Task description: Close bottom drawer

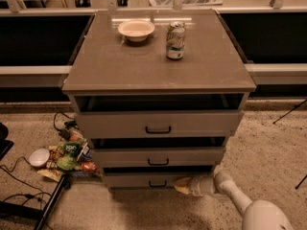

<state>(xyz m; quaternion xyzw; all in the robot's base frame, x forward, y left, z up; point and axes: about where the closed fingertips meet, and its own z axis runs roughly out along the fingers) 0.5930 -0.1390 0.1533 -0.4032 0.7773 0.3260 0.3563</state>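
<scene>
The bottom drawer point(139, 180) is the lowest and narrowest of three grey-brown drawers in the cabinet point(158, 66). It has a low flat front with a small black bar handle point(157, 183) and stands slightly pulled out, with a dark gap above its front. My gripper point(180, 185) is at floor level at the right part of the bottom drawer's front, just right of the handle, at the end of my white arm point(230, 190) reaching in from the lower right.
The top drawer point(158, 123) and middle drawer point(158, 156) also stand partly open. A bowl point(136, 29) and a can point(175, 40) sit on the cabinet top. Snack packets point(69, 155), a white disc point(38, 157) and cables lie on the floor at left.
</scene>
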